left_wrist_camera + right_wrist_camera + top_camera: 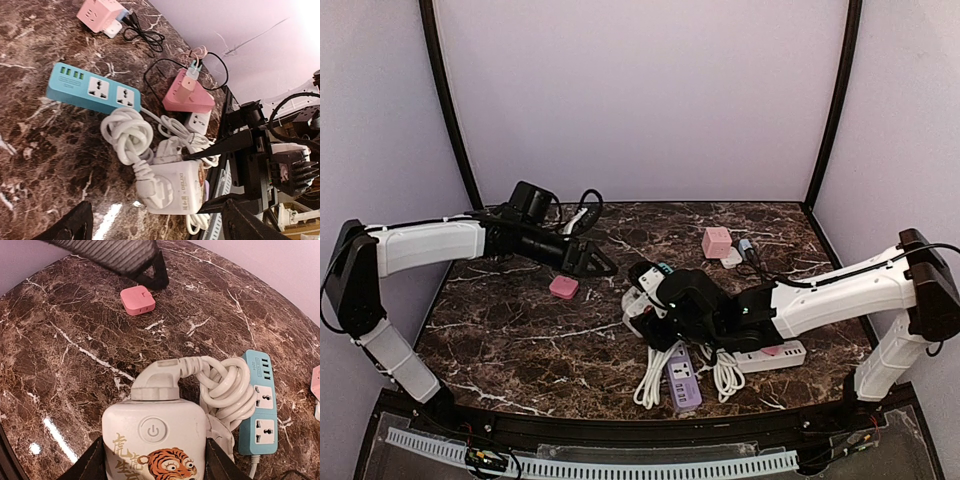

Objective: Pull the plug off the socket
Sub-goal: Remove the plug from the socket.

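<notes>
- Top view: the left arm reaches in from the left, and the left pincer (pixel 600 265) sits close to a pink square (pixel 563 288) on the worktop (pixel 500 340). The right arm comes across from the right, with the right pincer (pixel 645 300) holding the white socket up above a mess of white cords (pixel 655 375). A purple strip (pixel 683 383) lies between the cord bundles near the front edge. A pink cube (pixel 717 241) sits further back.
- Left wrist: the left pincer's fingers (pixel 70 225) are spread wide at the bottom corners, with nothing between them. Ahead is the white socket (pixel 177 185) with a tiger print, clamped between the right pincer's black fingers (pixel 227 145). The white plug (pixel 152 192) is stuck into the socket's near end. A teal strip (pixel 95 92) lies behind it, with looped cord in between.
- Right wrist: the right pincer is pinching the socket from both sides, power button facing up. The plug sits in the socket's far edge. Its cord bends right into a coil (pixel 225 385) touching the teal strip. The pink square and the left pincer's tip are up top, well apart from the plug.
</notes>
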